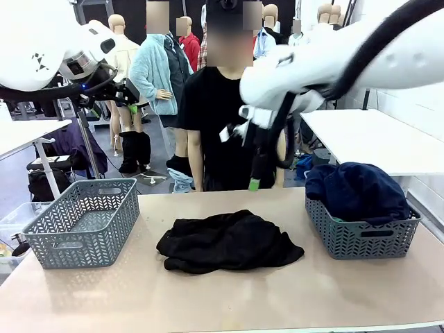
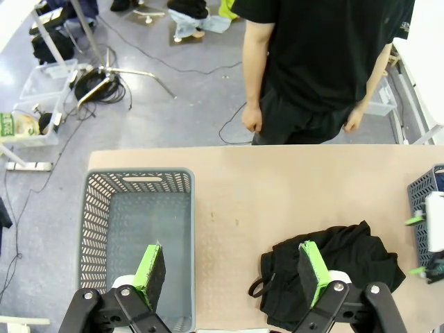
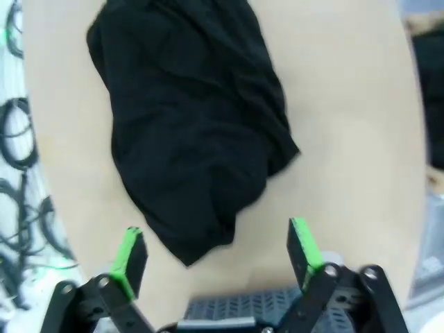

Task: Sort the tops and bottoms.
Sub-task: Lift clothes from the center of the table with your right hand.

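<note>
Overhead, both the left gripper (image 2: 232, 274) and right gripper (image 3: 216, 250) gape empty; navy shirt (image 1: 359, 191) half-buried in its basket (image 1: 361, 236).

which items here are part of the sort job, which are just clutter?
Job: black garment mid-table; navy shirt in the right basket; left basket, nothing in it.
Clutter: clear bin, cables and tripod on the floor.

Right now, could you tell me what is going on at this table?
Clothes are being sorted into baskets. A crumpled black garment lies mid-table, unheld. A dark navy blue shirt fills the right grey plastic basket; the left grey basket holds nothing. Both tools, left and right, hover open. A person stands opposite.
</note>
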Available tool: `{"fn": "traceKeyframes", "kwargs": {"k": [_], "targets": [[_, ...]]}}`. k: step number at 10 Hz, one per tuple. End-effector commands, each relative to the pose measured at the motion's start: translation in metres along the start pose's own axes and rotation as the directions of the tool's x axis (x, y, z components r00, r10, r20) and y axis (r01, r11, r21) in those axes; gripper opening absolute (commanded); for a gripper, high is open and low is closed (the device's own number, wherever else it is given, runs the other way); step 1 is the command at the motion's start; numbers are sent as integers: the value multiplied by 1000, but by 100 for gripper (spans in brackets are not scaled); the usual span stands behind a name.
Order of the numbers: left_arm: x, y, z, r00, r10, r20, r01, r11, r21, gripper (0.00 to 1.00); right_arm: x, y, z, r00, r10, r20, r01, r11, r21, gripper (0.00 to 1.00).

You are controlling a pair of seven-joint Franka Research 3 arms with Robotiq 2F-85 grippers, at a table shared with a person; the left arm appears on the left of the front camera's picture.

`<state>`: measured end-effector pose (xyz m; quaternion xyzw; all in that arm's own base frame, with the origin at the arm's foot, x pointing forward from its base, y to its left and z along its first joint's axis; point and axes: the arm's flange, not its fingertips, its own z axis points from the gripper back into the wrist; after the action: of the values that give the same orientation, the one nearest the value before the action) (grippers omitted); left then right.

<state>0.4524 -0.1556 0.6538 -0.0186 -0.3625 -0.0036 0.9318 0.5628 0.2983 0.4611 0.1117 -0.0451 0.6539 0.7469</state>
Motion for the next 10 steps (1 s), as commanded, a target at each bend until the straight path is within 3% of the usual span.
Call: {"fn": "traceKeyframes", "kwargs": {"k": [1,4,7,10], "targets": [[0,-1,1,1000,21,0,-21,1000,13,100,19,-35,-7,999,36,-19,-33,990,136,100],[0,-1,1,1000,21,0,-21,1000,13,100,22,-37,-56,996,-28,-87,42,987,154,100],[0,-1,1,1000,21,0,-21,1000,13,100,12,-43,-91,990,-38,-135,75,957,279,100],[0,-1,1,1000,21,0,-21,1000,13,100,-1,-37,-130,983,-30,-182,66,979,194,100]]}}
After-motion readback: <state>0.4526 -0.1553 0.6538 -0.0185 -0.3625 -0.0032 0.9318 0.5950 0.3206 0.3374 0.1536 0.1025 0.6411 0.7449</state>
